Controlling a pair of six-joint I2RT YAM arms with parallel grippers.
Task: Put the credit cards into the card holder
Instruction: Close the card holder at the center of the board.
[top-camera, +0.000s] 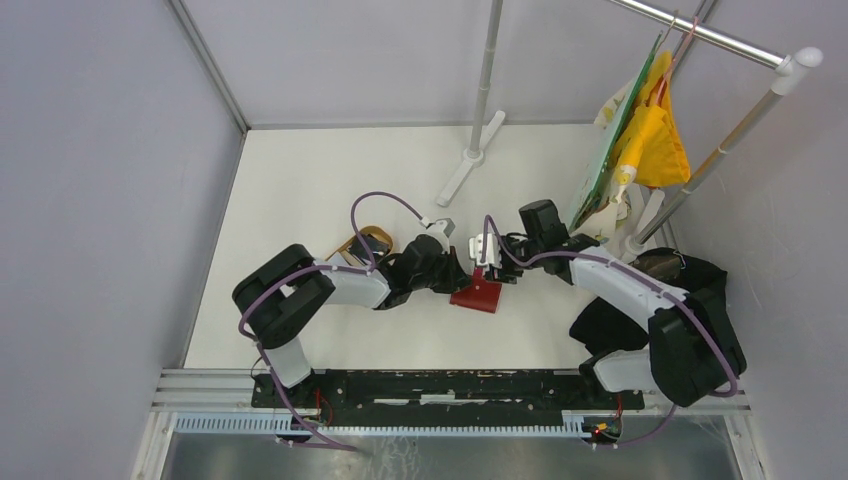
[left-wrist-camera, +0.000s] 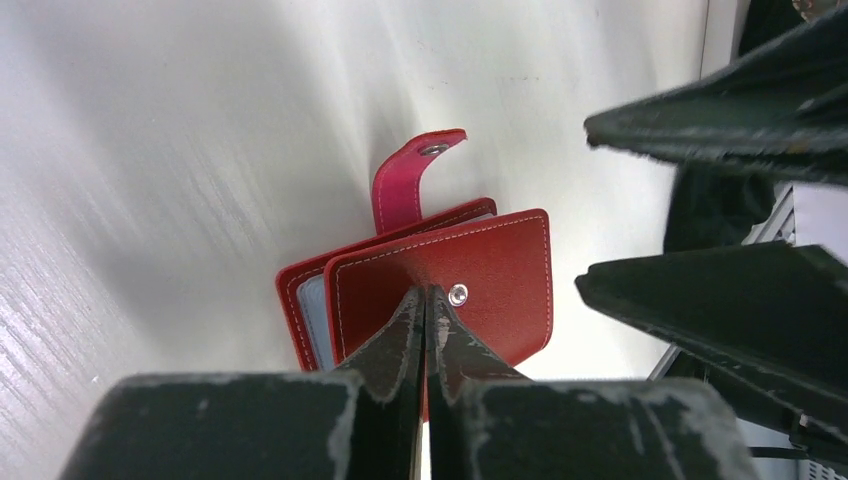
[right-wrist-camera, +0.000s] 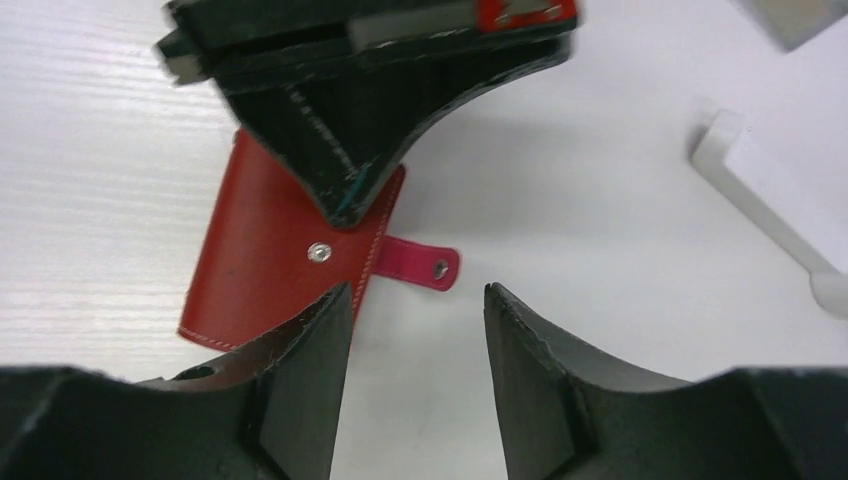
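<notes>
Overhead view, wrist close-ups sharing card holder (top-camera: 478, 294)

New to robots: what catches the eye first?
A red card holder lies in the middle, snap tab undone. The left gripper, shut, has its tips on the cover, while the right gripper hovers open beside it. A yellow cloth hangs from a rack at far right.

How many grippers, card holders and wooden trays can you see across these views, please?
grippers: 2, the left gripper and the right gripper
card holder: 1
wooden tray: 1, partly hidden behind the left arm
total: 4
</notes>
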